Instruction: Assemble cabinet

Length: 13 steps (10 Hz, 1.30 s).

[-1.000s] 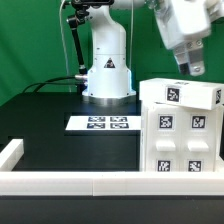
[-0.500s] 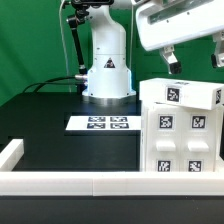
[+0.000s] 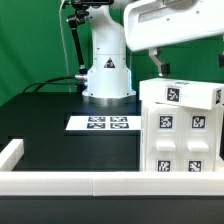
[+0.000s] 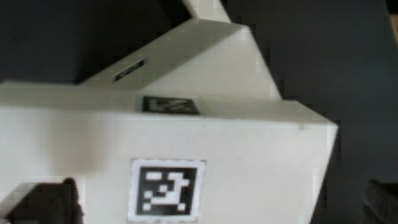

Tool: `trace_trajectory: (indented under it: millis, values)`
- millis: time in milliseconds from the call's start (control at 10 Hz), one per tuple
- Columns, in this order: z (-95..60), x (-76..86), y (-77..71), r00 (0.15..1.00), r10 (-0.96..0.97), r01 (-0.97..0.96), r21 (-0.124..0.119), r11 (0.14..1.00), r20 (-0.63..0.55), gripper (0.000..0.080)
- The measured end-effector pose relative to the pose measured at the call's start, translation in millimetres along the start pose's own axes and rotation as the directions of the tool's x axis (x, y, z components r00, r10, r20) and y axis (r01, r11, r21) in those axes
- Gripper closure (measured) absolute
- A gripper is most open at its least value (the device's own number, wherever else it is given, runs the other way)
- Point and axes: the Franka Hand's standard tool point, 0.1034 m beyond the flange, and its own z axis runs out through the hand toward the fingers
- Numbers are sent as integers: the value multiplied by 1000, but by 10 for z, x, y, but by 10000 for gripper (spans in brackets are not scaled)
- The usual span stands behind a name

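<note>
The white cabinet point(image 3: 180, 135) stands at the exterior view's right on the black table, with tags on its top and front and raised front panels. My gripper point(image 3: 188, 66) hangs just above its top, open, with one dark finger point(image 3: 157, 65) inside the cabinet's left edge and the other at the frame's right edge. In the wrist view the cabinet point(image 4: 214, 110) fills much of the frame, a tag point(image 4: 167, 188) on its top. My gripper point(image 4: 205, 205) has one dark finger over the cabinet and the other past its right edge. It holds nothing.
The marker board point(image 3: 100, 123) lies flat on the table in front of the white robot base point(image 3: 107, 72). A low white wall point(image 3: 60, 183) runs along the front edge, with a raised end point(image 3: 10, 152) at the left. Cables point(image 3: 70, 45) hang behind.
The hand has swung from a tilted pose at the upper right to a level one, over the cabinet's top. The cabinet has not moved.
</note>
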Motion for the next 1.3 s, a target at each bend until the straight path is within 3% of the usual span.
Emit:
trace_trajectory:
  millis: [300, 800, 1300]
  values:
    - [-1, 34, 25, 912, -409, 410, -35, 911, 31, 2]
    - [8, 53, 46, 768, -639, 640, -28, 768, 40, 2]
    - [84, 49, 117, 471, -879, 882, -13, 472, 69, 2]
